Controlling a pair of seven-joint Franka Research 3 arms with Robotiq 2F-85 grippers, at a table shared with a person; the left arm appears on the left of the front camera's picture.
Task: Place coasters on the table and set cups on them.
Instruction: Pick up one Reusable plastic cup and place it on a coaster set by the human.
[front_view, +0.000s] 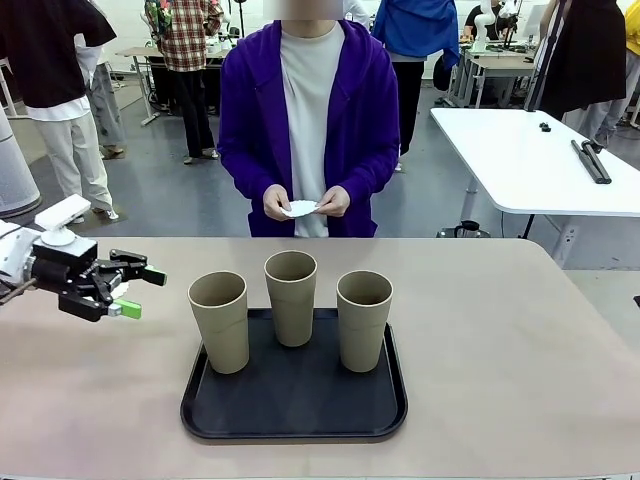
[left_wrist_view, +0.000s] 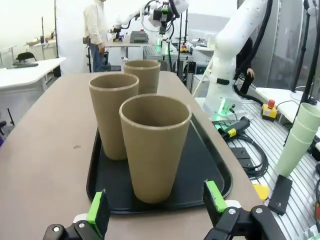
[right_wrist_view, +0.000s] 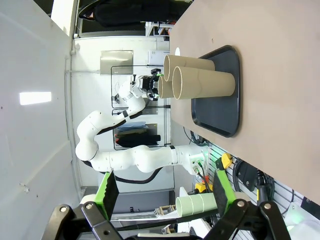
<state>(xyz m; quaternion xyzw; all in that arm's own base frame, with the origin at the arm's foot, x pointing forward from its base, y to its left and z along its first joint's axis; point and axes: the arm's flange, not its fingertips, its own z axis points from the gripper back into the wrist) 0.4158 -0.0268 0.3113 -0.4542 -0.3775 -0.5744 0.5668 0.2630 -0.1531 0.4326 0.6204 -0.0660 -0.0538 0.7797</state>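
The left pincer (front_view: 142, 292), spread apart, hovers near the bench's (front_view: 520, 340) left edge, beside the cups (front_view: 219, 320) on the tray (front_view: 300, 400). The right pincer (right_wrist_view: 164, 192), also apart, sits well away.

A tray (front_view: 300, 400) lies mid-counter (front_view: 500, 340), toward the near edge. On it stand the left cup (front_view: 219, 322) and right cup (front_view: 364, 322) in front, with the middle cup (front_view: 291, 298) behind and between them. The left gripper (front_view: 142, 293) hangs left of the tray. Behind the counter a person (front_view: 308, 120) holds what may be the coasters (front_view: 299, 208).
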